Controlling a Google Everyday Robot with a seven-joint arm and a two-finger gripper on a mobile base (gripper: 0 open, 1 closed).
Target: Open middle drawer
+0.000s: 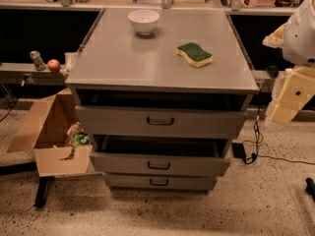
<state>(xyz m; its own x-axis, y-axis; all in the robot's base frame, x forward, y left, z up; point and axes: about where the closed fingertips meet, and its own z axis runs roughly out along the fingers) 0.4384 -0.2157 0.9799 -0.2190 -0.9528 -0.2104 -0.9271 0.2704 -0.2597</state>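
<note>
Grey metal cabinet point(162, 65), 3 drawers, flat straight-edged top. Open speckled floor point(147, 215) on the near side; cardboard box point(49, 127) close at left, black cable point(256, 141) at right.

Middle drawer point(197, 165): smooth grey front, dark loop handle point(159, 166), standing pulled out past the bottom drawer point(187, 183).

On top: round white bowl point(143, 21), far; green-and-yellow sponge point(195, 54), right.

Gripper point(283, 111): cream, blocky, at the right edge beside the cabinet, well apart from the handle; fully open.

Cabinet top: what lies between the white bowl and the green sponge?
Bare cabinet top between bowl and sponge, shown in the camera view; the gripper hangs off its right side.
</note>
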